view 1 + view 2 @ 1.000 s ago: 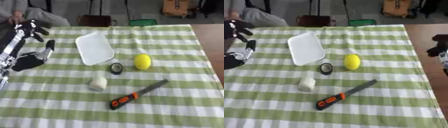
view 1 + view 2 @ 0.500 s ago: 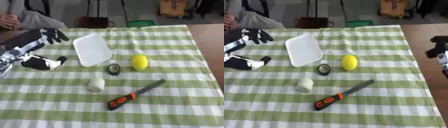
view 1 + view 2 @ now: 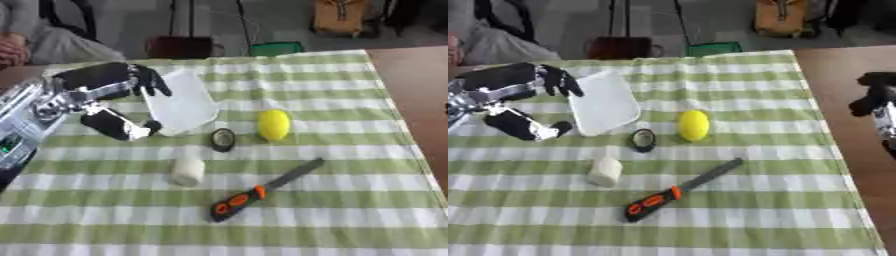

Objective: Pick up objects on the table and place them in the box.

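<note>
My left hand [image 3: 101,100] hovers at the white box's [image 3: 181,102] left edge, fingers spread and thumb apart, holding nothing. To its right lie a black tape roll [image 3: 222,139], a white cylinder [image 3: 186,171], a yellow ball [image 3: 273,124] and an orange-handled file [image 3: 262,189], its long axis running diagonally away. My right hand [image 3: 874,100], fingers unclear, waits well apart; the left is nearer.

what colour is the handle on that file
Orange and black handle, clearest in the right eye view.

A workroom or lab: checked tablecloth [image 3: 350,200], chair legs [image 3: 179,20], bare floor behind.
</note>
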